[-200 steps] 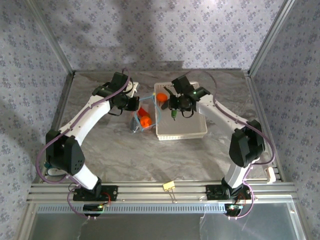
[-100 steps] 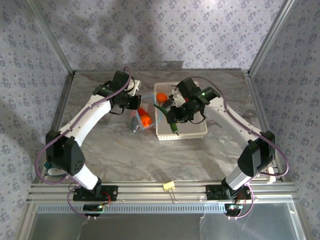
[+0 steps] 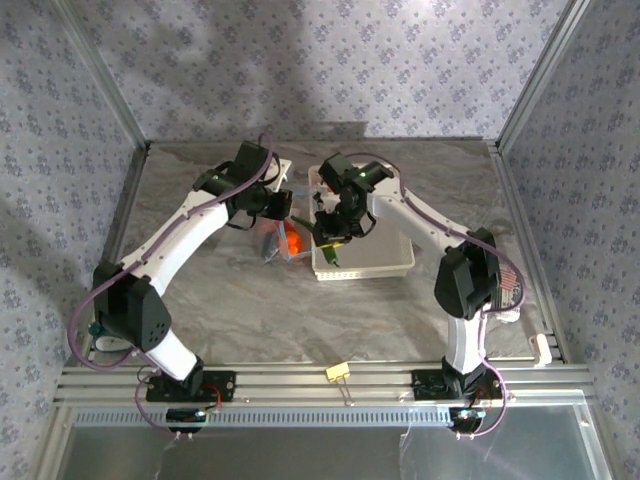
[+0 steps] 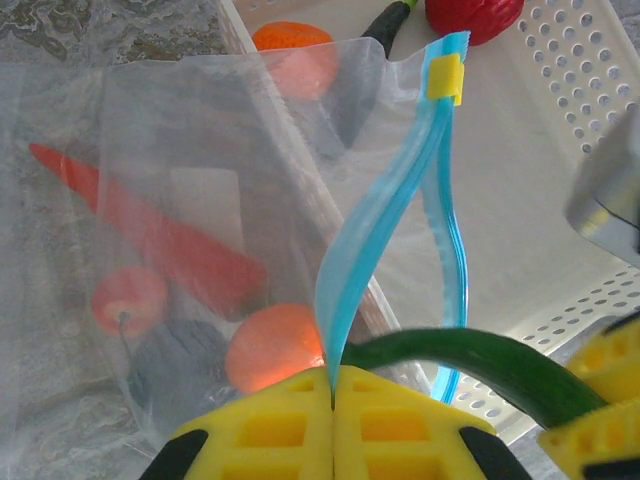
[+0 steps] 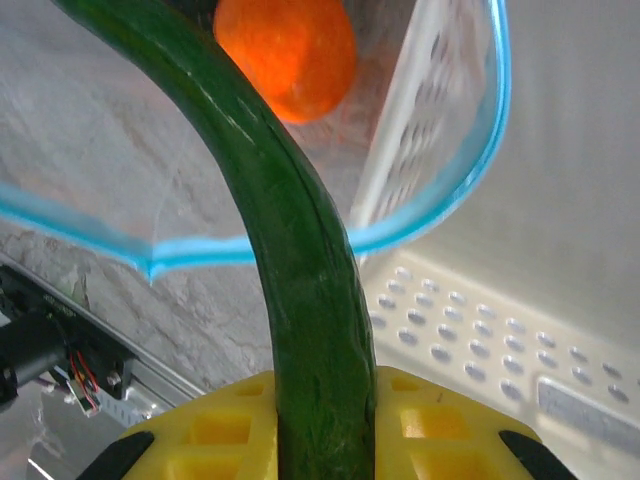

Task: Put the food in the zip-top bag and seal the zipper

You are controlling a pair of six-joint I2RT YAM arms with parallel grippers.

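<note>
Left gripper [image 4: 333, 385] is pinched shut on the zipper [image 4: 385, 220], my yellow fingers meeting on the blue strip at one end of the bag's mouth. From there the two strips bow apart, so the mouth gapes, and a yellow slider [image 4: 445, 78] sits at the far end. My right gripper [image 5: 325, 400] is clamped on the cucumber [image 5: 300, 250], which sticks out past the fingers and crosses the near strip of the mouth; its tip runs out of frame, so I cannot tell how far in it reaches.

From above, the bag [image 3: 283, 238] lies on the table [image 3: 230, 300] just left of the basket [image 3: 385, 262], its mouth against the basket's wall, with both grippers meeting there. Through the plastic I see a carrot [image 4: 170, 240], a round orange fruit [image 4: 275, 345], a smaller reddish one [image 4: 130, 298] and a dark piece [image 4: 175, 365]. A red pepper [image 4: 475, 15] and another orange fruit [image 4: 290, 35] lie in the basket.
</note>
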